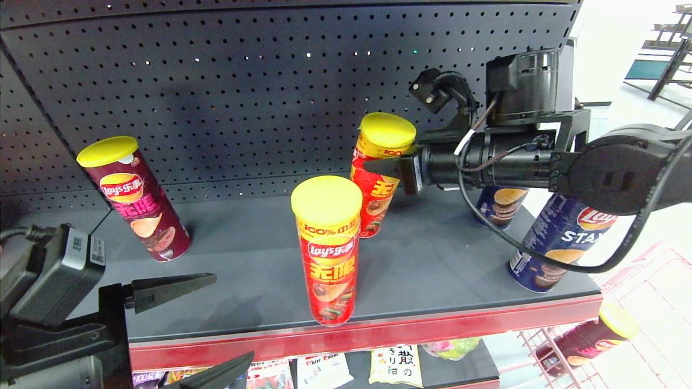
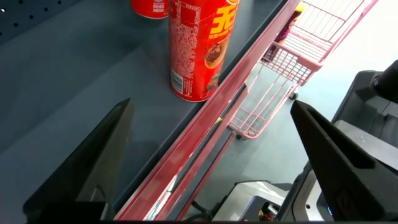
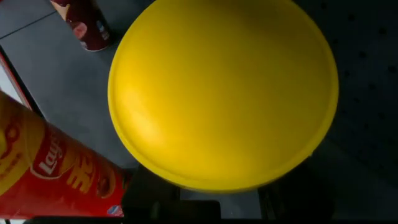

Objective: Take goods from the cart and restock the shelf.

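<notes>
My right gripper point(image 1: 390, 165) is shut on a red chip can point(image 1: 378, 178) with a yellow lid point(image 3: 224, 93), holding it just below the lid at the back middle of the dark shelf point(image 1: 432, 270). The can leans slightly, with its base at shelf level. A second red can point(image 1: 328, 254) stands upright near the shelf's front edge, and it appears again as the red can point(image 2: 199, 46) and the red can point(image 3: 56, 174). My left gripper point(image 1: 232, 316) hangs open at the shelf's front left, holding nothing, with its fingertips point(image 2: 121, 115) wide apart over the red shelf lip.
A maroon can point(image 1: 135, 197) stands at the shelf's left, and two blue cans point(image 1: 557, 237) stand at the right behind my right arm. The pink cart point(image 1: 649, 324) stands low on the right with a maroon can point(image 1: 589, 337) in it. Snack bags point(image 1: 394, 364) fill the shelf below.
</notes>
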